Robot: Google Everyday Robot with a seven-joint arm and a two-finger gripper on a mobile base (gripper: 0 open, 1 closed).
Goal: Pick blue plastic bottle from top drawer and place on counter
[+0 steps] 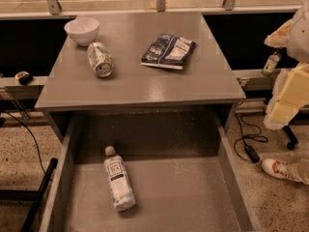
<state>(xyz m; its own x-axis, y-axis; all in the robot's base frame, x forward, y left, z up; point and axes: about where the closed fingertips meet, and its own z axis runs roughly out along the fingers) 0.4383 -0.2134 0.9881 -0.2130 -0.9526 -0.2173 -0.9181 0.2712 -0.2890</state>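
Observation:
The blue plastic bottle (117, 183) lies on its side on the speckled floor of the open top drawer (193, 197), left of the middle, with its white cap toward the back. The counter (145, 83) is the grey tabletop above the drawer. My arm, white and pale yellow, shows at the right edge of the view. My gripper (285, 105) hangs there beside the counter's right side, outside the drawer and far from the bottle.
On the counter are a white bowl (82, 30) at the back left, a green-white soda can (100, 59) on its side, and a dark snack bag (169, 50). A small dark bottle (272, 63) stands on a ledge at the right. A cable (248, 141) and a shoe (279, 168) are on the floor at the right.

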